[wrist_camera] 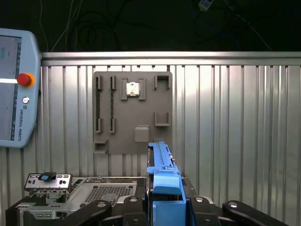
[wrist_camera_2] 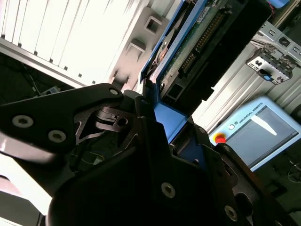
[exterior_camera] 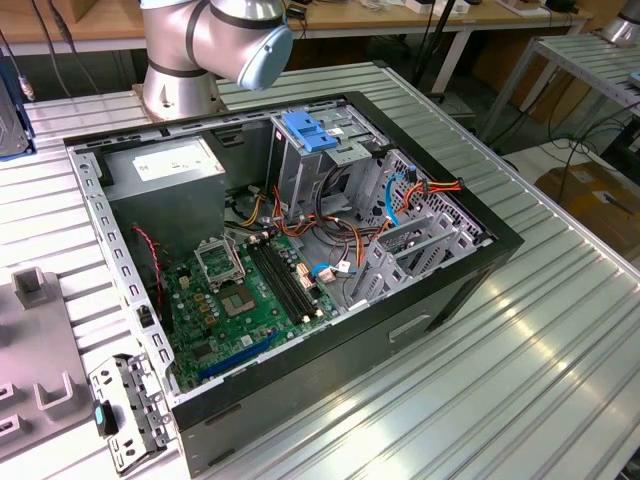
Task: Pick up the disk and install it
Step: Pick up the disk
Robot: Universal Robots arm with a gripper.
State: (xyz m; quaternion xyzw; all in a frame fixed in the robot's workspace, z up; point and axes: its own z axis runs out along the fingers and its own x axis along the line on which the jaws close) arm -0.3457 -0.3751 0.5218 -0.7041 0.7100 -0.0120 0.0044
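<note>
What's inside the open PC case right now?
Green motherboard, grey power supply, metal drive cage with a blue tab, orange and black cables. Cage and cables cover what lies beneath them. The disk is in the gripper, in the first wrist view.

Arm [exterior_camera: 190, 45] silver-grey, pale blue joint cap [exterior_camera: 268, 55]; tool [wrist_camera: 167, 205] matte black, silver screws [wrist_camera_2: 168, 189].

The exterior view looks steeply down into the open computer case [exterior_camera: 400, 330] from close by. Both wrist views peer closely along the disk [wrist_camera: 159, 162] [wrist_camera_2: 195, 44], sharing the teach pendant [wrist_camera: 14, 94] [wrist_camera_2: 263, 134] near the case.
</note>
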